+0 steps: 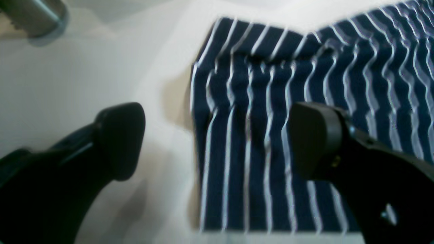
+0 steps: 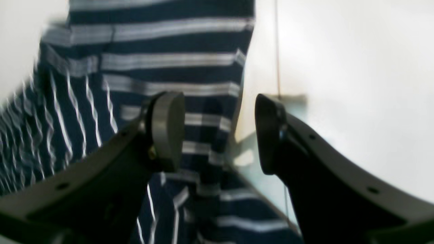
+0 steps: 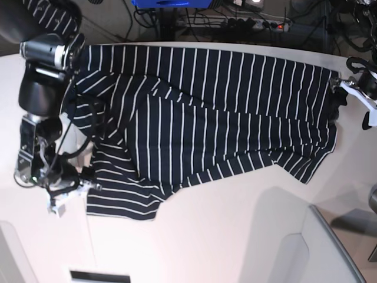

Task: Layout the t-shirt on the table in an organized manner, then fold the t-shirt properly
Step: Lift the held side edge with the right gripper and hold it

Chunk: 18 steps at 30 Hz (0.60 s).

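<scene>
Hovering wide open and empty, the left gripper (image 1: 217,142) straddles the dark navy white-striped t-shirt's (image 1: 305,101) edge on the matte white table (image 1: 67,84). Right wrist: the right gripper (image 2: 220,132), parted, empty, over a sleeve edge. Base: shirt spread; bare table nearside.

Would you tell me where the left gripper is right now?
In the base view the left gripper is at the right side, at the t-shirt's right edge, open.
</scene>
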Tool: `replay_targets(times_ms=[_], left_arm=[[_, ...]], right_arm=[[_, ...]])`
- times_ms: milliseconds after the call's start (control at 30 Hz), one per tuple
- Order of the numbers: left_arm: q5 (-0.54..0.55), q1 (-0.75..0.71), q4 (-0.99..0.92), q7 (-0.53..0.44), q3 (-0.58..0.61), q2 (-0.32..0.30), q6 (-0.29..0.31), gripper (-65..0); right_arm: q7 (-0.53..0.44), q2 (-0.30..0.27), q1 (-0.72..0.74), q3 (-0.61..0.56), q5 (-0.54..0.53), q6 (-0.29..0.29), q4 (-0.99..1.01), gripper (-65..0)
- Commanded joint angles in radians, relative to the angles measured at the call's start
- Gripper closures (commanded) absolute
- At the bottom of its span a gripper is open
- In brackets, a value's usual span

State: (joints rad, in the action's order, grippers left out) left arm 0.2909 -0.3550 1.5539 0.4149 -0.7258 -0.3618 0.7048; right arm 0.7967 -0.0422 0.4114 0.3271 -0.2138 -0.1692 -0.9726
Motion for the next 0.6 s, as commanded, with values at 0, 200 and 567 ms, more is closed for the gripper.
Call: replay_targets(times_ms=[0, 200, 567], left_arm=[[0.018, 0.003, 0.018, -0.024, -0.008, -0.019, -0.007, -65.0], [0.02, 0.034, -0.076, -0.026, -0.09, -0.019, -0.007, -65.0], [0.018, 0.067, -0.162, -0.024, -0.117, -0.075, -0.007, -65.0]], right_arm=[[-0.03, -0.015, 0.037, -0.001, -0.008, 0.01, 0.019, -31.4], [-0.099, -0.018, 0.057, -0.056, -0.008, 0.02, 0.142, -31.4], [-0.164, -0.014, 0.057, -0.07, -0.009, 0.021, 0.211, -31.1]])
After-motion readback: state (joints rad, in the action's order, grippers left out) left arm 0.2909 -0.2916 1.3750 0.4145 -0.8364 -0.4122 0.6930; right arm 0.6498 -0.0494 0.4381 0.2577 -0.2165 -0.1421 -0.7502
